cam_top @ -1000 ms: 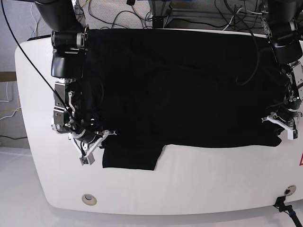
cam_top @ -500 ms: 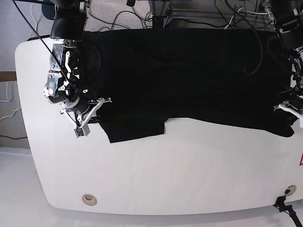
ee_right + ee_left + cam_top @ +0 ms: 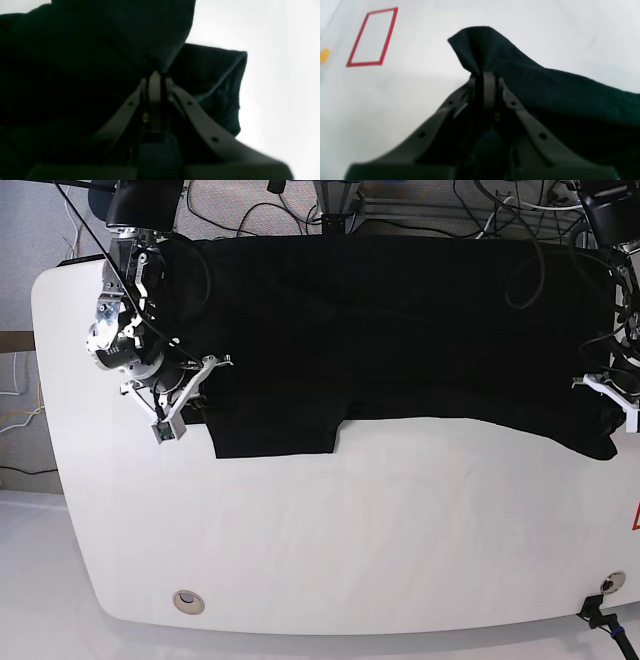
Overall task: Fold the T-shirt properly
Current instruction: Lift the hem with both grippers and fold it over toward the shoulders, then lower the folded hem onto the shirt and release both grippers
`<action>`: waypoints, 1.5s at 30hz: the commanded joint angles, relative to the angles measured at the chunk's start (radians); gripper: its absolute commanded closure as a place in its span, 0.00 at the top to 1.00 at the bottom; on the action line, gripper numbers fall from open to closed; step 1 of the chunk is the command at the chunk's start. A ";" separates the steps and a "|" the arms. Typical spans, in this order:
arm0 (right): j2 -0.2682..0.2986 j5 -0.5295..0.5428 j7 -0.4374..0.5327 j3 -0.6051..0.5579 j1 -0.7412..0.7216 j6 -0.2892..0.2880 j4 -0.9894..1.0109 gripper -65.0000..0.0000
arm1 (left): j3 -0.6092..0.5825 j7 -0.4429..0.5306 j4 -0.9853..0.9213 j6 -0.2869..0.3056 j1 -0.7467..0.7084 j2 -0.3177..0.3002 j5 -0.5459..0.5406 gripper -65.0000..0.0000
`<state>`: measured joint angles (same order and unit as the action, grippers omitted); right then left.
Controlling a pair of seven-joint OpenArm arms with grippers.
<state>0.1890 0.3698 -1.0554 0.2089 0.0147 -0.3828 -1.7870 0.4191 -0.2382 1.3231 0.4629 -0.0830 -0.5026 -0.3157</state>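
A black T-shirt (image 3: 400,340) lies spread across the far half of a white table (image 3: 330,550), its near hem lifted at both ends. The right gripper (image 3: 156,75) is clenched on a bunched corner beside the sleeve; the left gripper (image 3: 486,76) is pinched shut on the opposite hem corner. No print or writing is legible on the cloth; a red-outlined rectangle (image 3: 371,37) marks the table. Since a second ago, both grippers have drawn the hem toward the table's far edge.

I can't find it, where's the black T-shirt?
In the base view, the T-shirt lies spread over the white table's far half, pinched at both ends.
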 commanded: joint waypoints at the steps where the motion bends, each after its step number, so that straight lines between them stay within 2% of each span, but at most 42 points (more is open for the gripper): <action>1: 0.011 0.007 0.022 0.004 -0.014 -0.002 -0.024 0.00 | 0.019 0.029 0.020 -0.005 0.002 -0.023 -0.012 0.00; 8: 0.005 0.007 0.022 0.004 0.035 -0.003 -0.089 0.00 | 0.114 0.029 0.020 -0.003 -0.056 -0.018 -0.012 0.00; 12: 0.000 0.007 0.022 0.025 0.100 -0.081 -0.145 0.00 | 0.145 0.029 0.048 -0.003 -0.120 -0.017 -0.012 0.00; 17: -0.026 0.007 0.022 0.047 0.176 -0.118 -0.210 0.00 | 0.151 0.029 0.134 -0.003 -0.179 -0.014 -0.012 0.00; 27: -0.021 0.051 0.022 0.048 0.250 -0.120 -0.218 0.00 | 0.152 0.029 0.255 -0.003 -0.361 0.006 -0.012 0.00; 34: -0.019 -0.025 0.023 0.042 0.255 -0.117 -0.192 0.00 | 0.148 0.024 0.214 -0.003 -0.427 0.002 -0.007 0.00; 36: -0.019 -0.050 0.023 0.042 0.256 -0.117 -0.190 0.00 | 0.148 -0.023 0.181 -0.003 -0.421 -0.003 -0.006 0.00; 37: -0.019 -0.065 0.023 0.045 0.256 -0.117 -0.190 0.04 | 0.148 -0.059 0.167 -0.003 -0.418 -0.011 -0.006 0.00; 40: -0.019 -0.114 0.023 0.045 0.258 -0.121 -0.190 0.35 | 0.145 -0.122 0.135 -0.003 -0.407 -0.040 -0.006 0.00; 42: -0.019 -0.113 0.025 0.047 0.258 -0.123 -0.190 0.50 | 0.149 -0.129 0.111 -0.003 -0.383 -0.041 -0.006 0.23; 43: -0.019 -0.113 0.025 0.047 0.256 -0.123 -0.192 0.54 | 0.149 -0.129 0.097 -0.003 -0.375 -0.043 -0.006 0.33; 45: -0.019 -0.113 0.028 0.048 0.247 -0.123 -0.192 0.55 | 0.149 -0.152 0.091 -0.003 -0.358 -0.043 -0.006 0.46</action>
<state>0.1608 0.2432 -1.0515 0.2501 0.2726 -0.5018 -1.9614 0.5575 -0.3828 1.4048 0.4641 -0.4408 -0.5224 -0.3164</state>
